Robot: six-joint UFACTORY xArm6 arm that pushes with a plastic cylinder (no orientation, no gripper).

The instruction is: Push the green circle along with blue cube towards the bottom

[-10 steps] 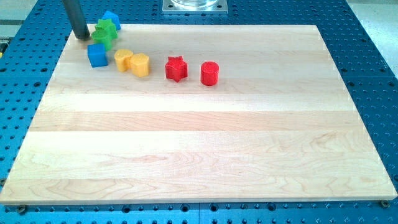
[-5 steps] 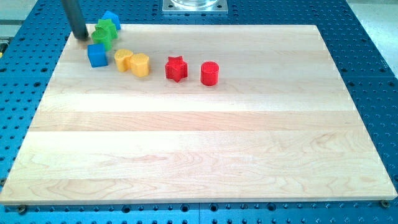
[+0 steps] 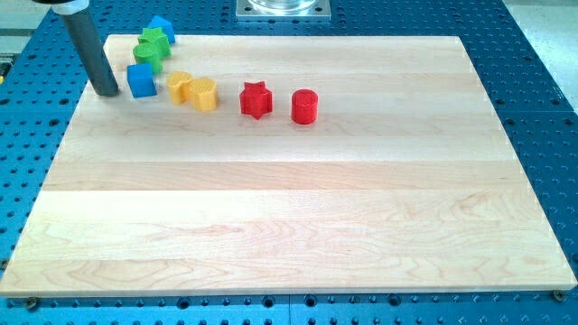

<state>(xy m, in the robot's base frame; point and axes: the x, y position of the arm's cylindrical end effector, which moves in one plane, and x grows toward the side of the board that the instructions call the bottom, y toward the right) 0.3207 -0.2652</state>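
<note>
My tip is resting on the counter close to its left edge near the top-left corner, and it is sitting just beside the blue cube, on the cube's left, with a thin strip of wood showing between them. There are no jaws on this arm, only the straight dark rod, so nothing is being held; the rod's end is touching only the wood. The green circle is lying just above the blue cube, toward the counter's top edge, and appears to be touching it. A green star is sitting right above the circle, and another blue block, its shape hard to make out, is perching at the top edge just to the star's right. To the right of the cube, two yellow blocks are sitting pressed together, then a red star and a red cylinder are standing apart from each other, all in the top part of the counter.
</note>
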